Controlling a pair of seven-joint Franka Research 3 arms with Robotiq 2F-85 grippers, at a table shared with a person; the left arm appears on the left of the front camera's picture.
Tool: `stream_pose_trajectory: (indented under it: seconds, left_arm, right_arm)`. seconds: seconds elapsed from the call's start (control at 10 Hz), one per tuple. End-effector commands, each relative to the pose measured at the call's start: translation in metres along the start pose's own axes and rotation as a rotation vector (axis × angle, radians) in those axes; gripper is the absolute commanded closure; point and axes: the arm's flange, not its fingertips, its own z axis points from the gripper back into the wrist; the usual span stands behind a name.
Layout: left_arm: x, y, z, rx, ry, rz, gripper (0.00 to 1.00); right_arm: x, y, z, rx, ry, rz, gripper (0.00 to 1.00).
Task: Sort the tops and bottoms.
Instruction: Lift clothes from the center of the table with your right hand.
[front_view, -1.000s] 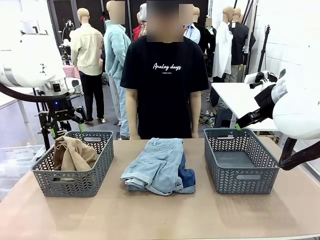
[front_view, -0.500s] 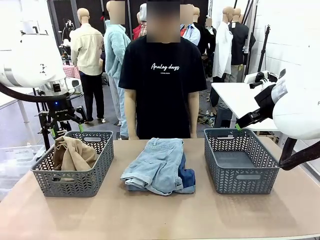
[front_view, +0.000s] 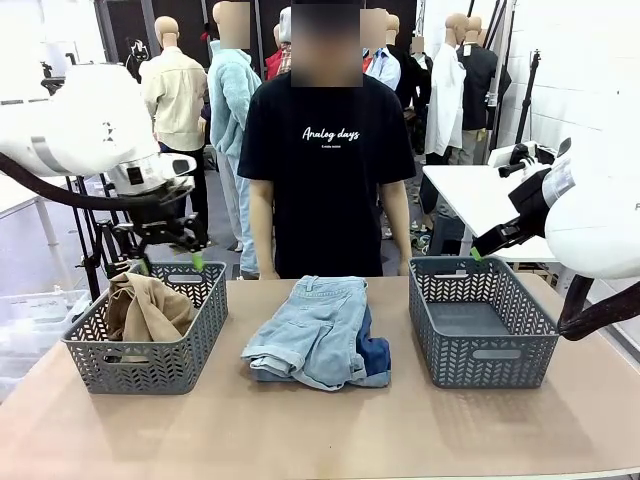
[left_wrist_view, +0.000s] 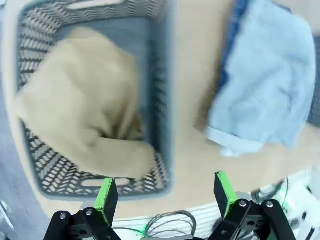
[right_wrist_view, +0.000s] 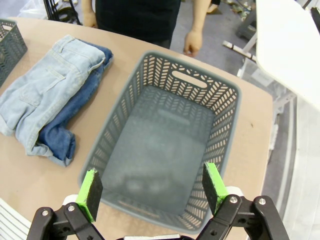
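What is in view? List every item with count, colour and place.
baskets: two, grey, left basket and right basket at the table's ends
tan top: one, beige, in left basket
pale denim: one, light blue, table centre, on the dark denim
dark denim: one, deeper blue, under pale denim
table: one, light brown
person: one, black printed T-shirt, far side
left claw: black, green pads, open, above left basket
right claw: black, green pads, open, above right basket
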Motion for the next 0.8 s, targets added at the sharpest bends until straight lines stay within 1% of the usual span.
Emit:
stream_pose_trajectory:
  seconds: [0.0, 0.1, 0.2, 0.3, 0.4, 0.5, 0.6, 0.7]
  left_arm:
    - [-0.024, -0.020, 0.012, -0.092, 0.039, -0.171, 0.00]
    - [-0.034, -0.037, 0.022, -0.110, 0.042, -0.240, 0.00]
    - [-0.045, -0.053, 0.037, -0.102, 0.006, -0.311, 0.00]
    - [-0.050, -0.055, 0.052, -0.113, -0.025, -0.333, 0.00]
    - [-0.052, -0.054, 0.059, -0.134, -0.033, -0.316, 0.00]
    - [-0.032, -0.032, 0.056, -0.064, -0.104, -0.197, 0.00]
    - [-0.051, -0.067, 0.055, -0.091, -0.028, -0.314, 0.00]
    - [-0.051, -0.067, 0.055, -0.091, -0.028, -0.314, 0.00]
  right_arm:
    - [0.000, 0.000, -0.001, 0.007, -0.002, -0.001, 0.00]
    - [0.000, 0.000, -0.001, 0.007, -0.002, -0.001, 0.00]
    - [0.000, 0.000, -0.001, 0.007, -0.002, -0.001, 0.00]
    - [0.000, 0.000, -0.001, 0.007, -0.002, -0.001, 0.00]
    - [0.000, 0.000, -0.001, 0.007, -0.002, -0.001, 0.00]
    - [0.000, 0.000, -0.001, 0.007, -0.002, -0.001, 0.00]
    - [0.000, 0.000, -0.001, 0.007, -0.002, -0.001, 0.00]
    - [0.000, 0.000, -0.001, 0.007, -0.002, -0.001, 0.00]
